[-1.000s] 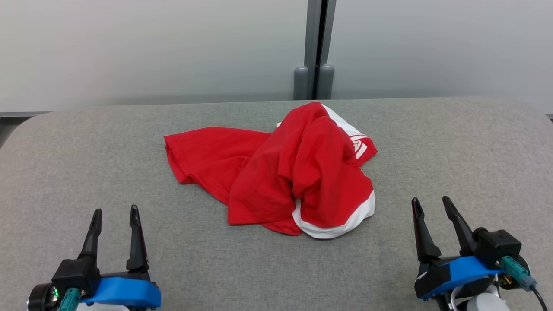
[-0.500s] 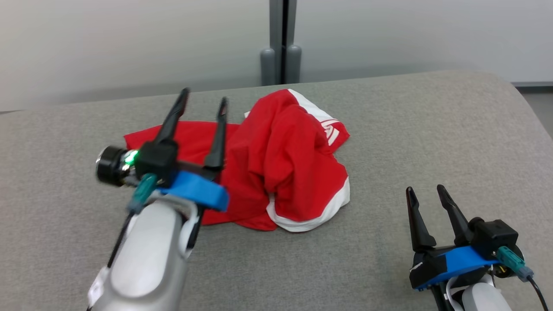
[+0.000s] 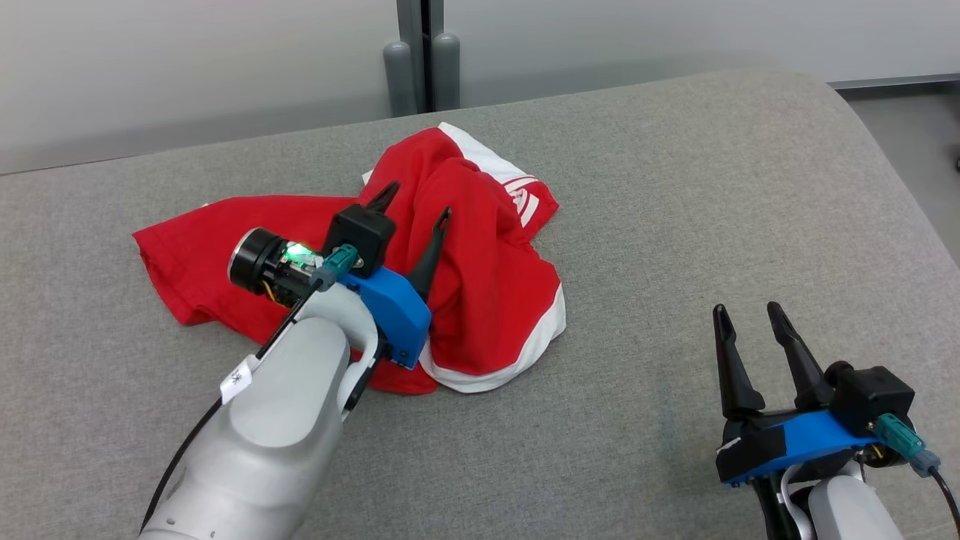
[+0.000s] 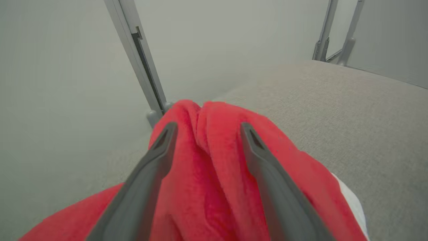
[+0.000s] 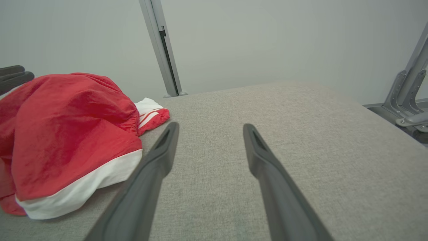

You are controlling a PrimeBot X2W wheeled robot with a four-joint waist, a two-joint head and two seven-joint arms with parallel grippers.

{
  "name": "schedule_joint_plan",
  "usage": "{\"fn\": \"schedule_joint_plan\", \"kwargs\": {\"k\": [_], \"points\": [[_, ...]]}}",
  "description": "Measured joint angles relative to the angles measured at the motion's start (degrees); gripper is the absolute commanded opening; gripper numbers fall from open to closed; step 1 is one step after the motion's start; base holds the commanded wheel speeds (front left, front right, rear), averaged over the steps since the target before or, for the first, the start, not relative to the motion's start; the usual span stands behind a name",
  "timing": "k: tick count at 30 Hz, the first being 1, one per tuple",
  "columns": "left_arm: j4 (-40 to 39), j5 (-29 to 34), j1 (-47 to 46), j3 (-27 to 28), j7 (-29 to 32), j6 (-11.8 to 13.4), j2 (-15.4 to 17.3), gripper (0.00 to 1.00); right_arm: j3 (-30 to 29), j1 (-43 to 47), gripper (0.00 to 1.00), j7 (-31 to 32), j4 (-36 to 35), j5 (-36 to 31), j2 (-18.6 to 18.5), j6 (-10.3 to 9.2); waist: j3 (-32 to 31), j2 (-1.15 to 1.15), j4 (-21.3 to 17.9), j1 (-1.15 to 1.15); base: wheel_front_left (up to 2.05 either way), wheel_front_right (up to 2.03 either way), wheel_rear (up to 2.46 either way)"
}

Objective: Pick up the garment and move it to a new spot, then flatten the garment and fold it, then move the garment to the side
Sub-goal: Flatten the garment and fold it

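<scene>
Two spread hands, nothing gripped: our left hand (image 3: 418, 199) straddles the top ridge of the red garment (image 3: 487, 270) heaped on the desk (image 3: 675, 187), our right hand (image 3: 746, 307) hangs well clear of it, and closing shallow we might pinch one loose layer that slips free.

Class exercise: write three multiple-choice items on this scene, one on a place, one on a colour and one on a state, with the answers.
1. Where is the left gripper? A at the red garment; B at the far right edge; C against the wall.
2. The garment's trim is: A blue; B white; C yellow.
3. The right gripper is: A shut on cloth; B open and empty; C shut and empty.
Answers: A, its fingers straddle a red fold; B, a white band edges the hem; B, its fingers stand apart over bare grey table.
</scene>
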Motion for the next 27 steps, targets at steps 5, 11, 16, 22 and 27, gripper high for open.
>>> {"fn": "schedule_joint_plan", "kwargs": {"k": [5, 11, 16, 22, 27], "points": [[3.78, -1.97, -0.34, -3.31, 0.33, 0.0, 0.12, 1.0, -0.52, -0.01, 1.0, 0.0, -0.23, 0.0, 0.01, 0.0, 0.61, 0.0, -0.13, 0.0, 0.0, 0.0, 0.0], [6.03, -3.16, -0.34, -7.28, -1.11, 0.0, 0.29, 0.0, -0.4, -0.24, 1.0, 0.0, -0.31, 0.0, 0.01, 0.0, 0.63, 0.0, 0.15, 0.0, 0.0, 0.0, 0.0], [6.28, -4.22, -2.67, -8.02, -3.24, 0.0, 0.05, 0.0, -0.15, -0.36, 1.0, 0.0, -0.12, 0.01, 0.01, 0.0, -0.13, -0.01, 0.51, -0.01, 0.0, 0.0, 0.0], [3.22, -5.91, -8.88, -7.3, -4.79, 0.0, -0.85, 0.0, -0.05, -0.13, 1.0, 0.0, 0.53, 0.27, 0.01, 0.0, -1.81, -0.01, 0.64, -0.01, 0.0, 0.0, 0.0], [-2.47, -7.01, -15.32, -5.66, -5.32, 0.09, -1.72, 0.0, 0.3, 0.24, 1.0, -0.01, 0.66, 0.7, 0.02, 0.0, -2.98, -0.02, 0.14, -0.01, 0.0, 0.0, 0.0]]}}
